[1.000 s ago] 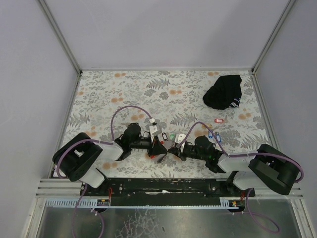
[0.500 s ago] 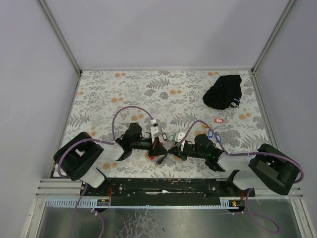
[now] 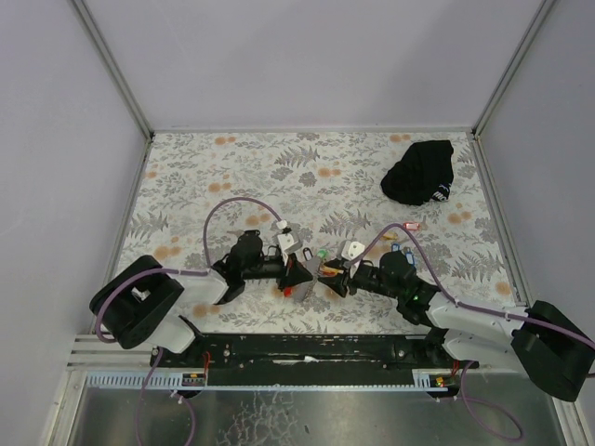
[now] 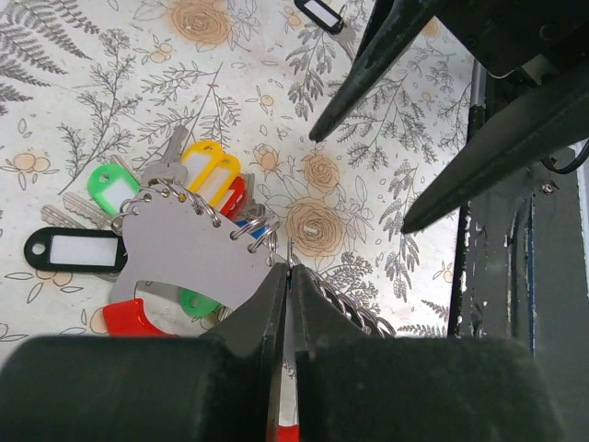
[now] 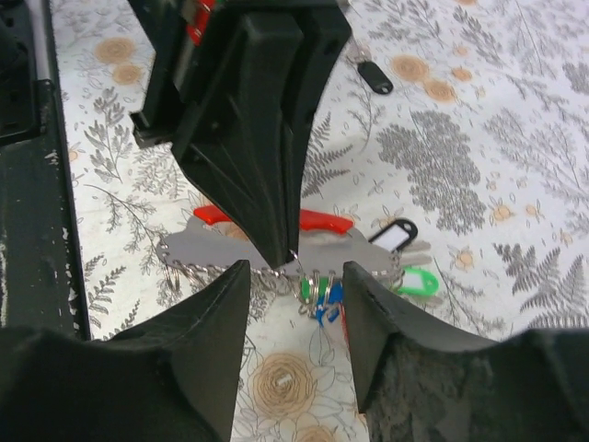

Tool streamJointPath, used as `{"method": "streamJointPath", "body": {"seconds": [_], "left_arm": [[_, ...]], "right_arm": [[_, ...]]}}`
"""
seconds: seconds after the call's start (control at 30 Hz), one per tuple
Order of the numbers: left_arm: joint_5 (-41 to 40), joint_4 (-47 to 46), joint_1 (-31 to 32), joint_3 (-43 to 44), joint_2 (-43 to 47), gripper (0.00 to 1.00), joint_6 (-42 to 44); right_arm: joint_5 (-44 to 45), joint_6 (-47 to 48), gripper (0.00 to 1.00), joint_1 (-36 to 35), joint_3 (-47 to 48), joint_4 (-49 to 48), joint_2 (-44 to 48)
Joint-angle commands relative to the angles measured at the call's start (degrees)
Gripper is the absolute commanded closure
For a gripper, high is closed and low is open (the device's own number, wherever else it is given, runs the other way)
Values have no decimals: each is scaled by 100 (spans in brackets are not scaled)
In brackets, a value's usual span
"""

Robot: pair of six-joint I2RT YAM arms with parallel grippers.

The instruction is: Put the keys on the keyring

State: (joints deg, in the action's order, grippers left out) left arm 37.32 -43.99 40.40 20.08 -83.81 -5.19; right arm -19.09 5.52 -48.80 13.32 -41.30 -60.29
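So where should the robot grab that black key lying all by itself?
Probably by the plastic tag of the black key, coming straight down and pinching across its narrow sides. It lies flat on the table, so nothing slips under it, and the tag looks chunkier than the thin metal blade.

left tool [image 4: 287,270] clamped on keyring [image 4: 184,249], tagged keys [image 4: 210,171] alongside

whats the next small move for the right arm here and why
Probably ease the right gripper back a little, away from the metal ring of the keyring. The left gripper is shut on the keyring at the ring's edge. The right one is open and grips nothing, with its fingers on either side of the ring.
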Motion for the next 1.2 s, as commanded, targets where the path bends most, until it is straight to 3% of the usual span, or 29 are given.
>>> {"method": "streamJointPath", "body": {"seconds": [0.0,0.3,0.37,0.53,0.77,0.97,1.17], "left_arm": [[-248,-118,11,-71,214,100,260],[-502,522,178,204,247,100,813],[-630,688,264,248,289,100,940],[-991,869,431,293,346,100,1143],[-1200,801,445,309,333,100,1030],[-1386,837,444,357,330,100,937],[-1430,926,447,397,368,100,917]], "right_arm": [[542,-232,47,9,144,720,298],[1389,-1024,37,2,525,1771,400],[1917,-1362,31,2,721,2305,451],[3056,-2147,30,7,1497,4175,402],[4538,-3331,27,53,1960,5904,454],[4725,-3955,28,513,2003,6617,637],[4100,-3973,27,1685,1709,6634,953]]}}
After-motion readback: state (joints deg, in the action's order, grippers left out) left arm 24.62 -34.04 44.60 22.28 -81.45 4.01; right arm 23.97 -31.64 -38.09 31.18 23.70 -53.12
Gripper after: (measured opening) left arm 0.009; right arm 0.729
